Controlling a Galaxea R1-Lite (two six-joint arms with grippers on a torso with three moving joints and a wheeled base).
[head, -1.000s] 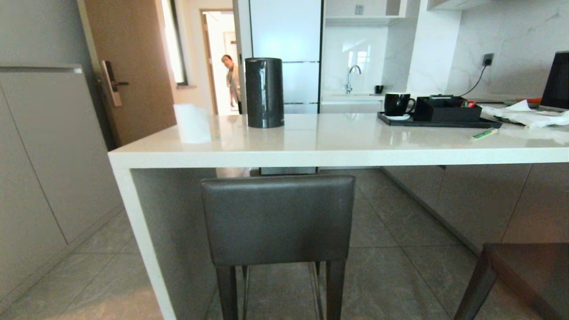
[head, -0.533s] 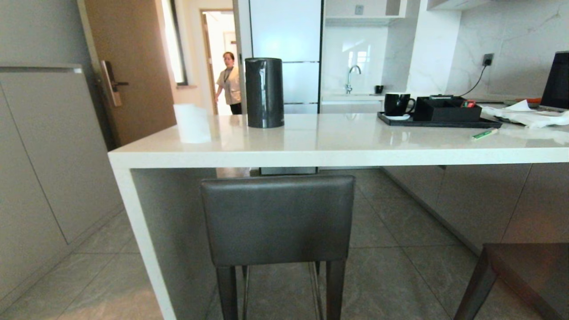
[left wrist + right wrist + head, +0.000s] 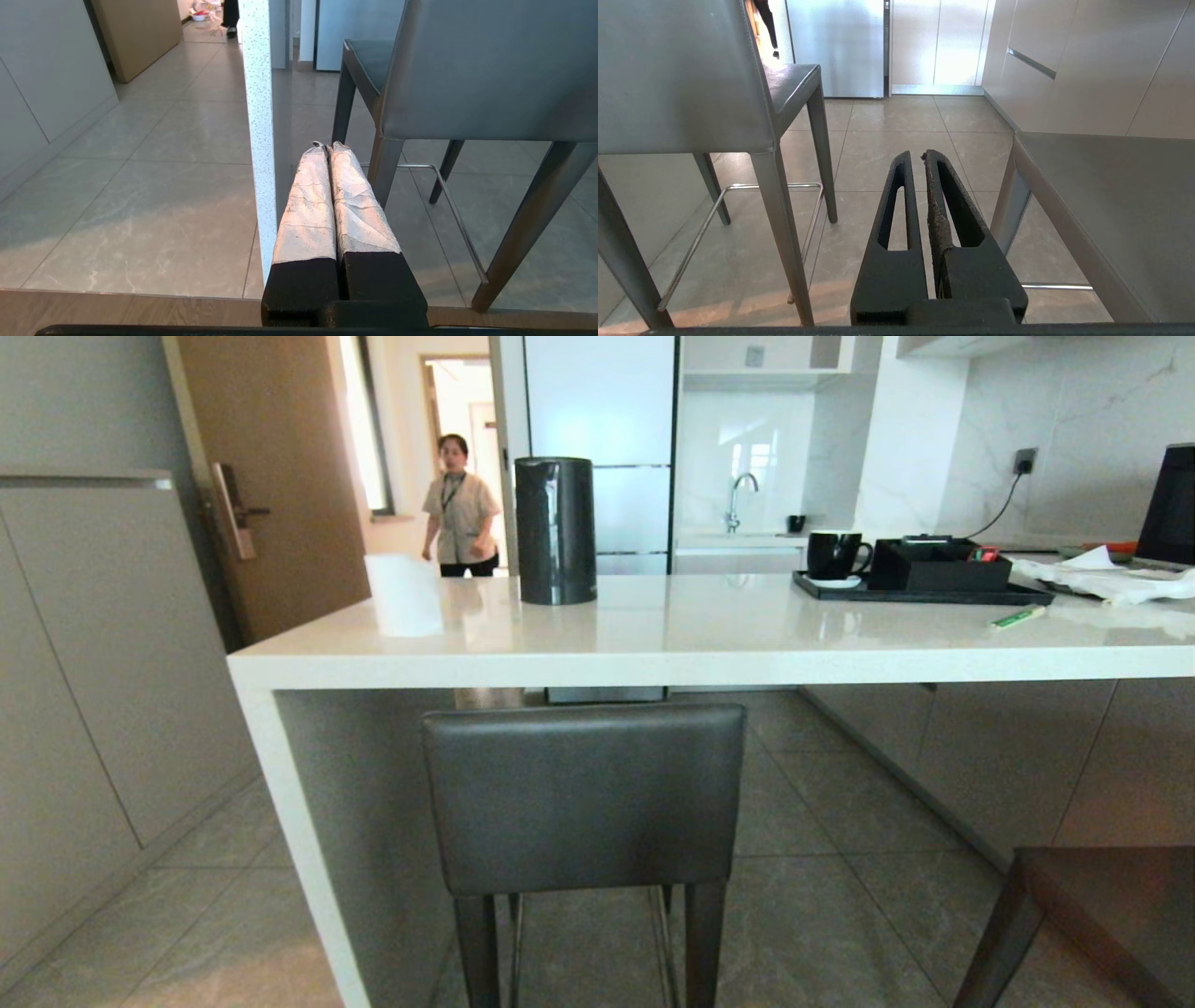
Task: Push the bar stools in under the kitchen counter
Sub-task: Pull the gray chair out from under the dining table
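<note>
Leather-backed bar stool [image 3: 583, 798], glossy counter [image 3: 709, 639]

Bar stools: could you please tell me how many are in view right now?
2. One bar stool stands at the kitchen counter near its end panel; the second is off to its right, only partly in frame. Others may be out of view.

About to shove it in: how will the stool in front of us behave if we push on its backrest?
The stool is tall on slim legs, so a high push on the backrest may tip it rather than slide it. The tiled floor looks smooth, so the legs should probably slide. The padded backrest should give slightly, while the frame looks rigid.
</note>
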